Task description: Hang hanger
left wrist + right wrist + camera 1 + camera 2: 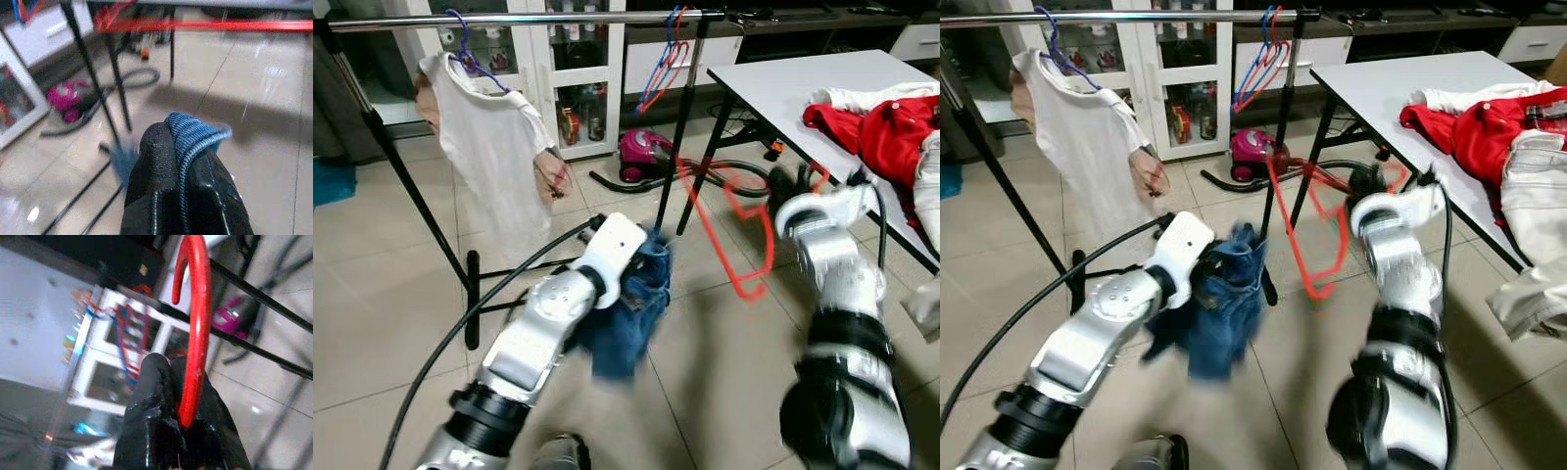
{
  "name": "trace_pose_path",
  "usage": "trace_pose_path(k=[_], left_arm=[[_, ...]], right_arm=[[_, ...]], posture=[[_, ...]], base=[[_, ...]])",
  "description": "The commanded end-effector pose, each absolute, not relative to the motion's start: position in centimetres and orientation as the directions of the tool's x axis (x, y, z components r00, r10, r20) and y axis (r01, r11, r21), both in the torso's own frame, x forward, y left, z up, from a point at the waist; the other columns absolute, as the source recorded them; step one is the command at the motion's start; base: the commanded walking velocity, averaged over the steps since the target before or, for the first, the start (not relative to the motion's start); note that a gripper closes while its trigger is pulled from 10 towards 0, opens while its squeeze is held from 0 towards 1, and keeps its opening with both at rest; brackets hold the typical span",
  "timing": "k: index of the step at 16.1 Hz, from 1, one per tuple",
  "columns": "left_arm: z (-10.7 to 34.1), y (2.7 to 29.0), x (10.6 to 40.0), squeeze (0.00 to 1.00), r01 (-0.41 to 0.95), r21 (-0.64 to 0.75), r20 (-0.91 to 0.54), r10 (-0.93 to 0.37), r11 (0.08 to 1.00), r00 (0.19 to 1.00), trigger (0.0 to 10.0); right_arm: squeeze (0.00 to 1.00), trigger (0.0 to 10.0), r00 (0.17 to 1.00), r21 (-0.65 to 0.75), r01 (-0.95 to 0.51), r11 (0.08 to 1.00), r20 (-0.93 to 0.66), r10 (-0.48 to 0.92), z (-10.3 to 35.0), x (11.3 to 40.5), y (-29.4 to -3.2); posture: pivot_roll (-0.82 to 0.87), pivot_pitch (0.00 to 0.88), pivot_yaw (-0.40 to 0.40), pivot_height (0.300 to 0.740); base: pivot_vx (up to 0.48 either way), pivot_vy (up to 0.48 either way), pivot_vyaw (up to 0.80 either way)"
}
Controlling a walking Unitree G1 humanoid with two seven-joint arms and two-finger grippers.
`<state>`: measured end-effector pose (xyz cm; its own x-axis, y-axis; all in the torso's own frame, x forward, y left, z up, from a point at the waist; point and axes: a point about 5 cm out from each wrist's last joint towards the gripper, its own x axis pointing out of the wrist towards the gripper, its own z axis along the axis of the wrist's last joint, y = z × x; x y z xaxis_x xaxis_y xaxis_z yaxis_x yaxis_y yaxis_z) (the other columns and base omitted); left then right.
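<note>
Two grippers busy: right gripper (181, 423) jaws clamped on red hanger (744, 230) by its hook stem, hook curving out past the fingertips. Left gripper (182, 161) jaws pinched on blue denim garment (631, 313), cloth sandwiched between them, hanging below.

A white glass-fronted cabinet (570, 73) stands at the back of a room floored in pale glossy tiles (372, 323). In front of the cabinet runs a clothes rack (509, 18) on black legs. Beside the cabinet's foot a magenta vacuum cleaner (644, 155) lies on the tiles, its dark hose curling away from it. To the right of the cabinet stands a white table (803, 76) on black legs.
</note>
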<state>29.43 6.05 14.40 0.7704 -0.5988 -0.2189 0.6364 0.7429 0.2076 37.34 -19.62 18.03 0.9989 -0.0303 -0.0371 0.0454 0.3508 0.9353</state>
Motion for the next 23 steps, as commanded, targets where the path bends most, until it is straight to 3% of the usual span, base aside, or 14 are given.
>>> trace_pose_path(k=[1,4,8,9,12,14,16,17,18,19,20,23], left_arm=[[15.2,5.1,29.2,0.0,0.641,0.215,-0.147,-0.625,0.736,0.767,10.0],[15.5,4.3,28.9,0.0,0.625,0.167,-0.094,-0.619,0.762,0.78,10.0],[13.2,7.4,29.5,0.0,0.543,0.271,-0.215,-0.5,0.795,0.839,10.0],[12.2,8.6,29.2,0.0,0.53,0.258,-0.244,-0.477,0.808,0.845,10.0],[11.0,9.7,28.2,0.0,0.508,0.176,-0.256,-0.459,0.843,0.851,10.0],[10.2,10.1,27.7,0.0,0.471,0.081,-0.259,-0.438,0.878,0.861,10.0],[10.3,10.2,27.9,0.0,0.452,0.059,-0.246,-0.426,0.89,0.871,10.0],[10.5,10.2,28.1,0.0,0.434,0.048,-0.226,-0.414,0.9,0.882,10.0],[11.3,10.2,28.3,0.0,0.419,-0.005,-0.171,-0.413,0.908,0.894,10.0],[11.7,10.3,28.4,0.0,0.417,-0.038,-0.146,-0.418,0.908,0.897,10.0],[11.8,10.5,28.6,0.0,0.414,-0.062,-0.135,-0.419,0.908,0.898,10.0],[11.3,10.8,28.7,0.0,0.394,-0.043,-0.152,-0.396,0.918,0.906,10.0]], right_arm=[[0.0,10.0,0.998,0.949,0.006,0.314,0.015,-0.065,19.2,37.8,-19.9],[0.0,10.0,0.997,0.936,-0.027,0.35,0.05,-0.058,19.8,38.2,-19.3],[0.0,10.0,1.0,0.65,0.025,0.76,-0.01,-0.024,17.7,36.4,-20.0],[0.0,10.0,0.997,0.477,0.058,0.877,-0.063,-0.032,15.8,34.8,-20.8],[0.0,10.0,0.993,0.184,0.039,0.982,-0.113,-0.019,13.2,31.9,-21.4],[0.0,10.0,0.99,0.094,0.035,0.995,-0.14,-0.022,11.3,29.0,-20.9],[0.0,10.0,0.99,0.102,0.059,0.993,-0.134,-0.045,11.2,28.2,-20.7],[0.0,10.0,0.997,0.204,0.067,0.977,-0.052,-0.058,12.4,28.2,-20.5],[0.0,10.0,0.992,0.421,-0.033,0.906,0.126,-0.022,15.3,27.9,-20.1],[0.0,10.0,0.975,0.512,-0.149,0.846,0.221,0.038,16.7,27.7,-19.8],[0.0,10.0,0.929,0.563,-0.335,0.755,0.333,0.164,18.3,27.4,-19.1],[0.0,10.0,0.838,0.555,-0.54,0.633,0.428,0.339,19.7,27.2,-18.7]], posture=[[0.08,0.0,-0.055,0.74],[0.08,0.0,-0.065,0.74],[0.08,0.0,-0.062,0.74],[0.07,0.0,-0.044,0.74],[0.05,0.0,-0.018,0.74],[0.03,0.0,0.008,0.74],[0.03,0.0,0.02,0.74],[0.03,0.0,0.034,0.74],[0.01,0.0,0.051,0.74],[0.01,0.0,0.053,0.74],[0.0,0.0,0.052,0.74],[0.0,0.0,0.026,0.74]], base=[[0.0,0.0,0.0],[0.0,0.0,0.0],[0.0,0.0,0.0],[0.0,0.0,0.0],[0.0,0.0,0.0],[0.0,0.0,0.0],[0.0,0.0,0.0],[0.0,0.0,0.0],[0.0,0.0,0.0],[0.0,0.0,0.0],[0.0,0.0,0.0],[0.0,0.0,0.0]])
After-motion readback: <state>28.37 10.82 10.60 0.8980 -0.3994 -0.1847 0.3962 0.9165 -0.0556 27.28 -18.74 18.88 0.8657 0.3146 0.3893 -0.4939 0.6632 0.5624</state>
